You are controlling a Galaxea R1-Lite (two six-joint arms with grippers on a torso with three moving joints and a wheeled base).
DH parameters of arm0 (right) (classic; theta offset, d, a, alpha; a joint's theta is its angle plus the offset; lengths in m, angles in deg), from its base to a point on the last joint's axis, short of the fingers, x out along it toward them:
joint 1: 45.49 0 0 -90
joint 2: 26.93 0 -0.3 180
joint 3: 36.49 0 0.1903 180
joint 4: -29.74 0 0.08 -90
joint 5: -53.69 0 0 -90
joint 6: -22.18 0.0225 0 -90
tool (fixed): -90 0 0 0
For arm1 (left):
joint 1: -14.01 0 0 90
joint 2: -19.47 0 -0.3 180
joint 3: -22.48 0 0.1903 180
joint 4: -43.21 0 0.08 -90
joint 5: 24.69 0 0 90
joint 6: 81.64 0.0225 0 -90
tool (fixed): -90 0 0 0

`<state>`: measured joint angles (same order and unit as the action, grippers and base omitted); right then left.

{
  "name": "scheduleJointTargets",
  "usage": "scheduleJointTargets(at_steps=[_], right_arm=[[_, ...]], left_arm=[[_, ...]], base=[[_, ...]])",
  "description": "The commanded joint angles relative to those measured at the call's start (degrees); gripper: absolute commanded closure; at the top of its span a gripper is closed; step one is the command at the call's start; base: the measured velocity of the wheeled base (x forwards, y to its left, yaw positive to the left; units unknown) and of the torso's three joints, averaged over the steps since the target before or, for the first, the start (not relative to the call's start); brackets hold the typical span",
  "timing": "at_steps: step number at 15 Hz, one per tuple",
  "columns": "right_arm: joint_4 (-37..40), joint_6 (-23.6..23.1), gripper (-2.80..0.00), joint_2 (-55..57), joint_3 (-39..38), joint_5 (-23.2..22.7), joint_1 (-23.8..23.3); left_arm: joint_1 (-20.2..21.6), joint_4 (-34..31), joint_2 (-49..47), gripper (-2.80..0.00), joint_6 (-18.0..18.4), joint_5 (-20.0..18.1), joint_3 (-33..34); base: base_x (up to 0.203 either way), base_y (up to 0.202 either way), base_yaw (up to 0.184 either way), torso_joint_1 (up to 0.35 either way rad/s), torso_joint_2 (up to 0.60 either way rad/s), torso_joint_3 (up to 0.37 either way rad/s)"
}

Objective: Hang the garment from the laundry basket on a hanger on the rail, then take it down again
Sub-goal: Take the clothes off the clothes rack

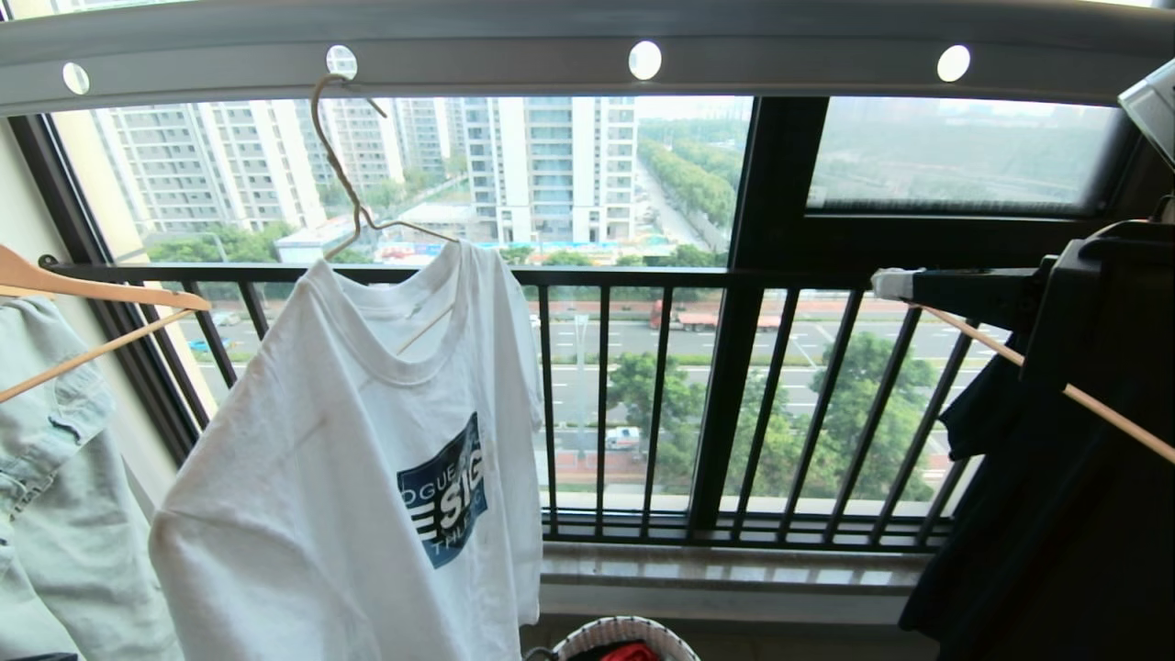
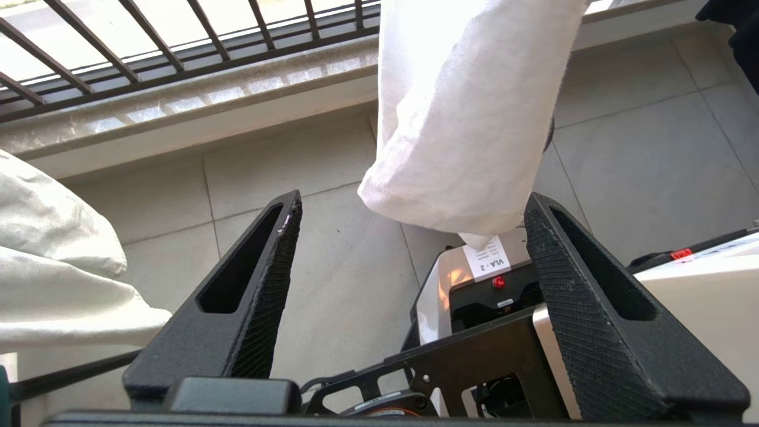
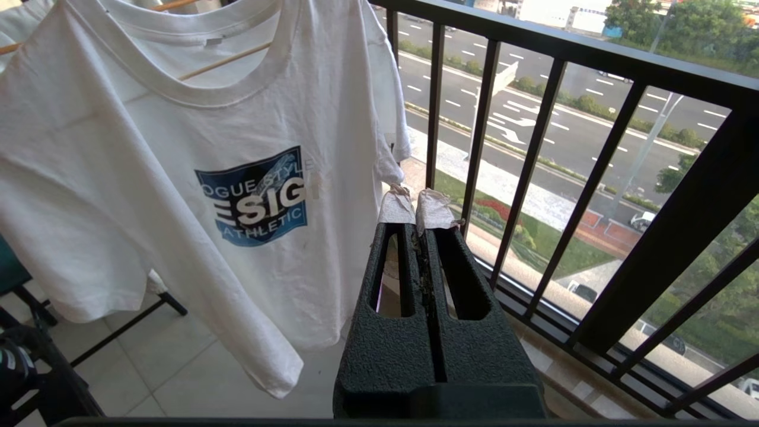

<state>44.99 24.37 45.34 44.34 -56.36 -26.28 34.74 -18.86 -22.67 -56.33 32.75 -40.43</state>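
Observation:
The garment (image 1: 367,441), a white T-shirt with a dark blue emblem, hangs on the thin hanger (image 1: 344,184). The hanger's hook sits in a hole of the grey rail (image 1: 496,64). The laundry basket (image 1: 624,638) peeks in at the lower edge. Only my right gripper shows in the head view. My left gripper (image 2: 413,201) is open below the garment (image 2: 468,118), whose lower end hangs by one fingertip, ungripped. My right gripper (image 3: 415,204) is shut and empty, just beside the garment (image 3: 178,148) at its sleeve.
A pale green denim garment (image 1: 55,477) hangs on a wooden hanger (image 1: 101,294) at the left. A black garment (image 1: 1056,514) hangs at the right. The black window railing (image 1: 643,275) and stone sill (image 1: 725,569) stand behind. My own base (image 2: 474,284) stands on the tiled floor.

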Motion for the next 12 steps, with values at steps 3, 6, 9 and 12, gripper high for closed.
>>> scheduleJointTargets(at_steps=[3,6,9,12], right_arm=[[-0.1,0.0,0.00,0.2,0.0,-0.1,0.0],[-0.1,0.0,0.00,0.3,-0.1,-0.1,0.0],[-0.1,0.0,0.00,0.2,0.0,-0.1,-0.1],[-0.1,0.0,0.00,0.2,0.0,-0.1,-0.1]], left_arm=[[-4.4,11.4,-5.7,-2.80,-0.8,-1.3,6.6],[-5.4,14.8,-10.7,-2.80,-2.0,-3.0,7.1],[-5.5,21.5,-16.1,-2.38,-2.8,-3.3,8.3],[-5.5,23.5,-18.7,0.00,-3.8,-6.3,9.0]], base=[[0.000,0.000,0.000,0.000,0.00,0.000],[0.000,0.000,0.000,0.000,0.00,0.000],[0.000,0.000,0.000,0.000,0.00,0.000],[0.000,0.000,0.000,0.000,0.00,0.000]])
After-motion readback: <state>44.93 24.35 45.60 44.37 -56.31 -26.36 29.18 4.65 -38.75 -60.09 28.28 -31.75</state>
